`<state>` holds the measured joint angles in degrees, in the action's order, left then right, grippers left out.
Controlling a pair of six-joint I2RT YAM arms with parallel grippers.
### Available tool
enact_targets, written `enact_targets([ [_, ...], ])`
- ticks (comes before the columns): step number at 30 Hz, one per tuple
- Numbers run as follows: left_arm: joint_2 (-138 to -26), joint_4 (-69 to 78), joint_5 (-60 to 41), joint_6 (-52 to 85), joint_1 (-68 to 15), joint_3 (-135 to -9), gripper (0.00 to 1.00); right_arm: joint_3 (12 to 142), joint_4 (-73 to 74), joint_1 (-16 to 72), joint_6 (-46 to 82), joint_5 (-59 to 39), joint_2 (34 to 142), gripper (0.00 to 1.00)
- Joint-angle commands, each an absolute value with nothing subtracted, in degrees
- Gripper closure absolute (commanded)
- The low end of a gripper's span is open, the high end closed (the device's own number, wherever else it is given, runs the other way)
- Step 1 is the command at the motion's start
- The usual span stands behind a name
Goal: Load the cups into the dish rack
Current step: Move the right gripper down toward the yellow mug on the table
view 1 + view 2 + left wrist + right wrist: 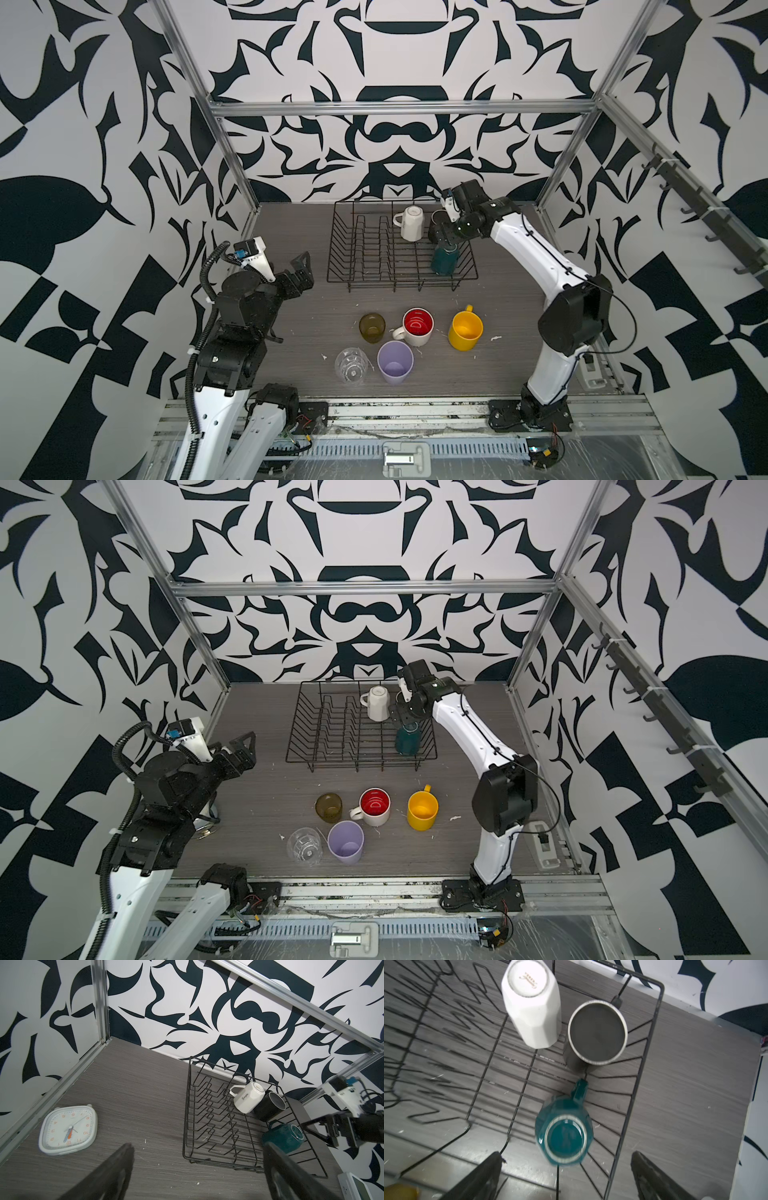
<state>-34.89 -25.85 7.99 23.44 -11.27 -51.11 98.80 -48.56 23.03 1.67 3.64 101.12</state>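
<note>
left gripper [302,272]: open and empty, raised over the left side of the table [291,232], well apart from every cup.
cups on the table: five, all mouth up in front of the rack. These are the clear glass [352,365], amber glass [372,327], lilac tumbler [395,362], red-inside white mug [417,326] and yellow mug [465,330].
dish rack [365,253]: at the back of the table; its prong rows on the left are bare.
cups in the rack: three, in the right part. The white mug [411,223] and the teal mug [564,1136] are base up; the black mug [597,1032] sits just beside the white one.
right gripper [565,1156]: jaws wide apart, holding nothing, hovering over the teal mug.
step in hand: the teal mug looks placed and let go, so three cups are loaded and five are left.
next move: probably lifting clear of the rack wires and then fetching a table cup. The yellow mug is nearest this arm, and it would need turning over before being set down.
</note>
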Motion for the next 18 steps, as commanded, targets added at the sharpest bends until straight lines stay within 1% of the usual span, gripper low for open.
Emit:
enact_targets([
  [1,-34.13,-27.05,9.05,22.50,-11.16,-51.81,0.01,92.04,-46.85,23.37,4.07,2.44,91.12,0.01],
  [5,-34.74,-25.71,9.19,22.50,-11.12,-51.50,0.01,82.07,-48.25,23.38,6.63,2.27,80.82,0.05],
  [9,-35.90,-24.37,8.88,22.53,-11.16,-51.59,0.01,75.10,-52.71,23.38,8.65,1.33,75.07,0.11],
  [12,-36.54,-23.80,8.62,22.59,-11.16,-51.59,0.01,70.47,-54.95,23.72,10.08,0.85,71.16,0.17],
  [15,-36.57,-23.40,8.39,22.92,-11.16,-51.34,0.01,66.33,-55.85,24.05,11.73,-0.60,67.65,0.29],
  [18,-36.58,-23.29,8.36,23.28,-11.16,-51.15,0.01,63.25,-57.02,25.18,12.98,-1.82,66.04,0.34],
])
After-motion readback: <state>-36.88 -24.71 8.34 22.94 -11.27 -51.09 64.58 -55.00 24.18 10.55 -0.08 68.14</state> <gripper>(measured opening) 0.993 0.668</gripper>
